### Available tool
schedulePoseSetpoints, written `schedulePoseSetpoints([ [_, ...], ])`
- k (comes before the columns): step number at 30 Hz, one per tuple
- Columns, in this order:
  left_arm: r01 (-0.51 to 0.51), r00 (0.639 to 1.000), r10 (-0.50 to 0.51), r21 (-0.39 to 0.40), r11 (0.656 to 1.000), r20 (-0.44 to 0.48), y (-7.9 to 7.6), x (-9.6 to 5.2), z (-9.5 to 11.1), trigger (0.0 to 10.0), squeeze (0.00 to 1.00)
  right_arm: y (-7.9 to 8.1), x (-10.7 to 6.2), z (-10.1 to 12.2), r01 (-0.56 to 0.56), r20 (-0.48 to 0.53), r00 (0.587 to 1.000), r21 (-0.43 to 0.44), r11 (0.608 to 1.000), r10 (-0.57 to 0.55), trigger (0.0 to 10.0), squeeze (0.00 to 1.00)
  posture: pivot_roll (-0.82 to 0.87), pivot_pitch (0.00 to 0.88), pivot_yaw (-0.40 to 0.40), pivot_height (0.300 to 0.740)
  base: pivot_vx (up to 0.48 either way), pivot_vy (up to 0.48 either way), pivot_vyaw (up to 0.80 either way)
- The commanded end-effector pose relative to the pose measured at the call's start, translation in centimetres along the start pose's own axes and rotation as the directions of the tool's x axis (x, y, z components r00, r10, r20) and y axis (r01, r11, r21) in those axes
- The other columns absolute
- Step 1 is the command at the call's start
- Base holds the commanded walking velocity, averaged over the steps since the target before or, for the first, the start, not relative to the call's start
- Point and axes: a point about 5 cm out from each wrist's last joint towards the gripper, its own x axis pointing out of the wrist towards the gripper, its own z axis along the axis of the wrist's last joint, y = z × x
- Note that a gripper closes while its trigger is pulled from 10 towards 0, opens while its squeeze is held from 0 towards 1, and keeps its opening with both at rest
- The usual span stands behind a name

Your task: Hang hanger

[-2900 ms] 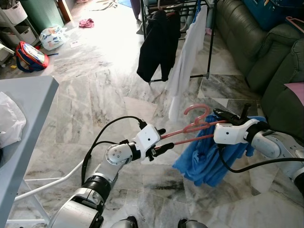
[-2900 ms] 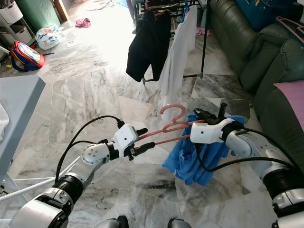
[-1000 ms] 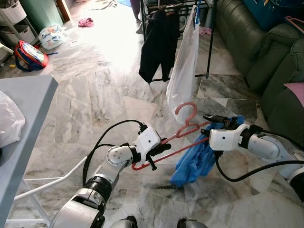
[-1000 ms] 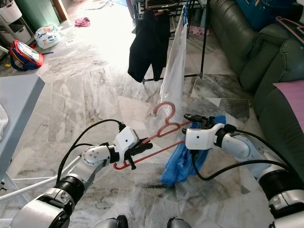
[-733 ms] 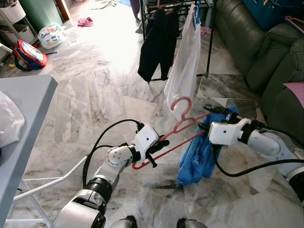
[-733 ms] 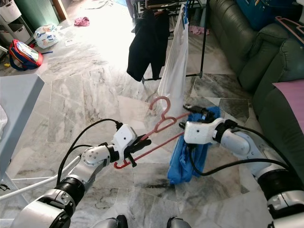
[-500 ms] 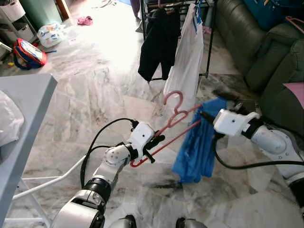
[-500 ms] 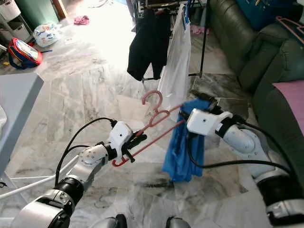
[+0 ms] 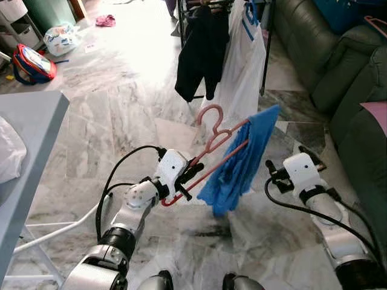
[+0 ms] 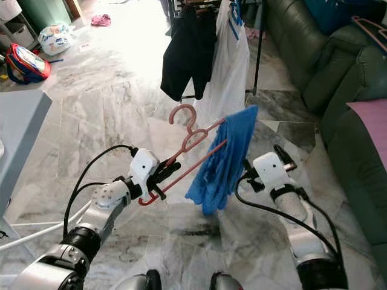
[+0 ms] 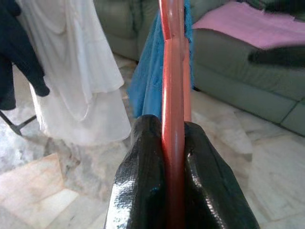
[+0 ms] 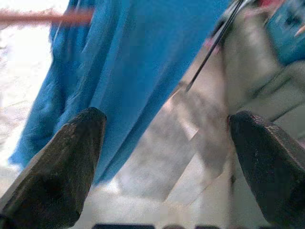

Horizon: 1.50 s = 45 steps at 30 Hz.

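Jaws of the left gripper clamp the lower end of the red hanger, raised over bare marble floor with a blue garment draped on it. Right gripper, released, hangs just beside the cloth.

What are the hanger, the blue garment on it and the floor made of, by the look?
Hanger: likely plastic; smooth, uniform pink-red with a slight sheen, clamped in the left gripper.
Blue garment: soft woven or knit cloth, matte, hanging in loose folds.
Floor: polished marble or marble-look tile; grey veining, glossy reflections, visible joints.
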Motion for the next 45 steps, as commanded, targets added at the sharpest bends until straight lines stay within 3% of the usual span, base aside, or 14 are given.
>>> schedulePoseSetpoints([
  [1, 0.012, 0.999, -0.013, 0.011, 1.0, 0.04, 0.2, -0.3, 0.7, 0.0, 0.0, 0.3, -0.2, -1.0, -0.012, -0.053, 0.999, 0.022, 1.0, 0.013, 10.0, 0.0, -0.05, 0.219, 0.067, 0.74, 0.0, 0.0, 0.0],
  [7, 0.082, 0.993, -0.083, 0.024, 0.996, 0.081, -0.4, -1.0, 1.7, 0.0, 0.0, 1.6, 0.5, -1.7, -0.079, -0.101, 0.991, 0.037, 0.996, 0.082, 10.0, 0.0, -0.04, 0.221, 0.063, 0.74, 0.0, 0.0, 0.0],
  [11, 0.13, 0.986, -0.132, 0.026, 0.991, 0.102, -1.3, -1.0, 2.3, 0.0, 0.0, 2.4, 1.5, -1.2, -0.119, -0.099, 0.988, -0.028, 0.993, 0.115, 10.0, 0.0, -0.03, 0.221, 0.057, 0.74, 0.0, 0.0, 0.0],
  [22, 0.219, 0.964, -0.217, 0.006, 0.976, 0.155, -3.1, -1.2, 4.4, 0.0, 0.0, 2.7, 3.7, 0.0, -0.108, -0.112, 0.989, -0.093, 0.99, 0.097, 10.0, 0.0, -0.01, 0.221, 0.053, 0.74, 0.0, 0.0, 0.0],
  [23, 0.226, 0.962, -0.224, 0.005, 0.974, 0.157, -3.2, -1.3, 4.6, 0.0, 0.0, 2.8, 3.9, 0.2, -0.111, -0.11, 0.989, -0.1, 0.989, 0.1, 3.9, 0.0, -0.01, 0.221, 0.053, 0.74, 0.0, 0.0, 0.0],
  [24, 0.232, 0.96, -0.23, 0.004, 0.973, 0.159, -3.3, -1.3, 4.7, 0.0, 0.0, 2.9, 4.0, 0.3, -0.113, -0.104, 0.989, -0.104, 0.988, 0.102, 0.0, 0.0, -0.01, 0.221, 0.053, 0.74, 0.0, 0.0, 0.0],
  [29, 0.238, 0.96, -0.235, -0.002, 0.971, 0.153, -3.5, -1.5, 5.0, 0.0, 0.0, 2.9, 4.4, 0.7, -0.097, -0.092, 0.992, -0.126, 0.987, 0.086, 0.0, 0.0, 0.0, 0.223, 0.049, 0.74, 0.0, 0.0, 0.0],
  [45, 0.231, 0.964, -0.226, -0.023, 0.973, 0.139, -3.6, -1.7, 5.3, 0.0, 0.0, -2.0, 3.1, -1.2, 0.137, -0.109, 0.982, -0.14, 0.981, -0.153, 0.0, 0.0, -0.01, 0.226, 0.048, 0.74, 0.0, 0.0, 0.0],
])
